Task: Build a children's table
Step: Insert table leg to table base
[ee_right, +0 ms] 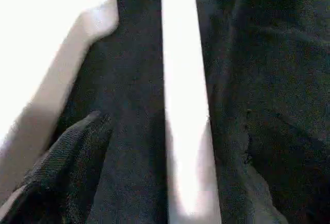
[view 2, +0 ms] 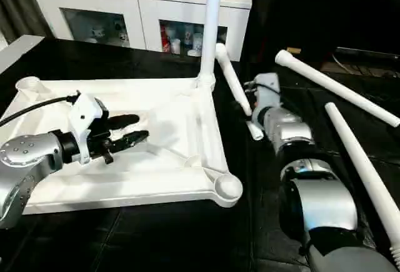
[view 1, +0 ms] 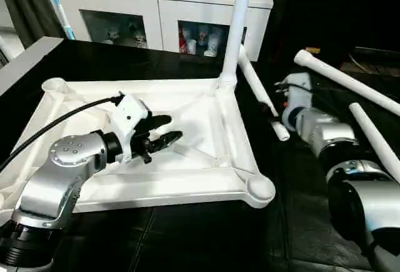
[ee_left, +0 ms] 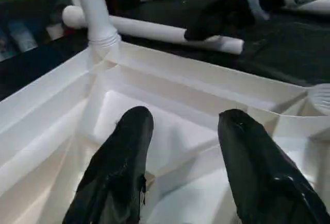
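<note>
left eye view: one leg (view 1: 236, 28) stands fitted; left gripper (view 1: 164, 130) half-open, empty over the tabletop (view 1: 206, 172); right gripper (view 1: 275, 121) wide open at a loose leg (view 1: 261, 97), likely next to grasp.

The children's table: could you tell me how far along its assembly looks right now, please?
One leg already stands upright in a corner socket of the upturned top. The right gripper is open at a loose leg beside the top; the left gripper hovers empty. Three legs remain unfitted.
</note>
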